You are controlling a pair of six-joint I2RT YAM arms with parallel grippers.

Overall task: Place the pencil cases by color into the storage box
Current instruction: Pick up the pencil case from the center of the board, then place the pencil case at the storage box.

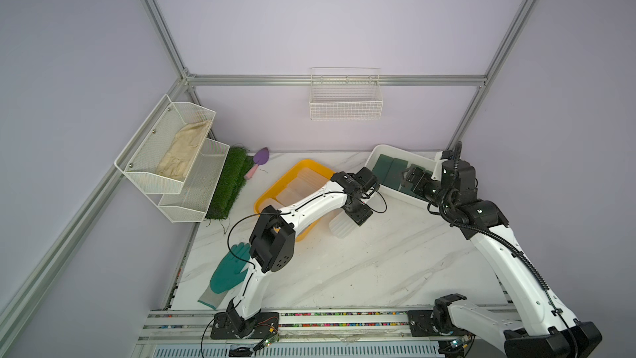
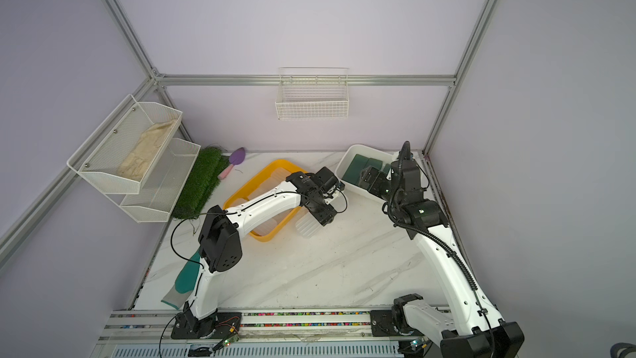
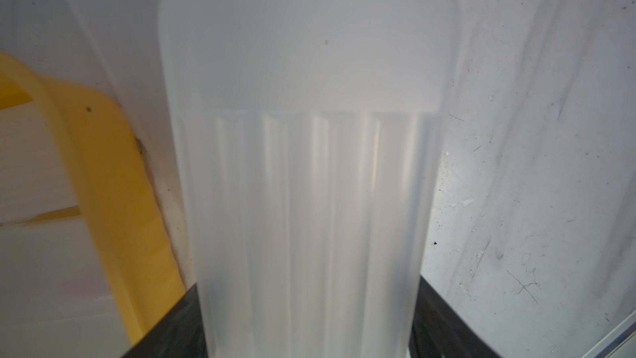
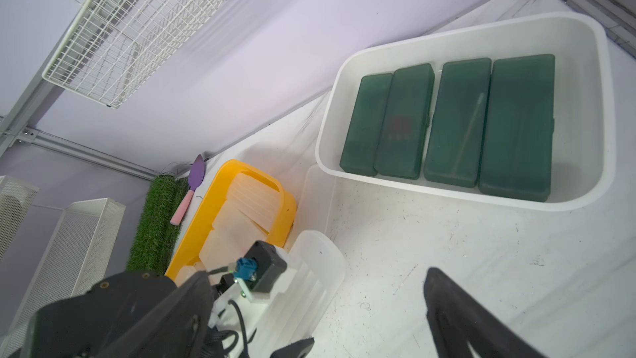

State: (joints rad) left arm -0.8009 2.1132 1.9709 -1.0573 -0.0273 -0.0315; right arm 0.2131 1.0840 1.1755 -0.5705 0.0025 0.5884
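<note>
A: Is there any writing to read?

B: Nothing legible. A reddish patch (image 4: 399, 125) shows through 1 of the green pencil cases (image 4: 454, 122), but it is too blurred to read. The lid of the frosted pencil case (image 3: 306, 167) has a small dark mark.

A: Where are the cases?

B: 4 green ones lie flat, side by side, in the white storage box (image 4: 602, 98) at the far right corner of the table (image 1: 361, 270). Several frosted pencil cases (image 4: 247, 208) overlap in the yellow storage box (image 4: 289, 206), mid-table toward the far edge. 2 frosted ones are outside: one lies between the yellow and white boxes, the other is at the left gripper. I cannot tell whether it rests on the marble or is lifted.

A: And the grippers?

B: The left gripper (image 1: 356, 218) points down, with its 2 black fingers (image 3: 172, 335) pressed against that case's long sides. The right gripper (image 1: 407, 175) is spread wide with nothing between its jaws. In both top views it overlaps the white box.

A: How are the arms posed?

B: The left arm (image 1: 309, 206) has its elbow raised, and its forearm crosses the yellow box and hides part of it. The right arm (image 1: 499, 246) rises from the near right corner and folds by the right edge.

A: What else is around?

B: A teal glove (image 1: 227, 270) lies by the left edge. A grass mat (image 1: 230, 184) sits at the far left corner, with a purple trowel (image 1: 261, 156) beside it. A wire basket (image 1: 346, 103) hangs on the back wall. A mesh rack (image 1: 192, 191) on the left wall holds a beige cloth (image 1: 184, 151).
</note>
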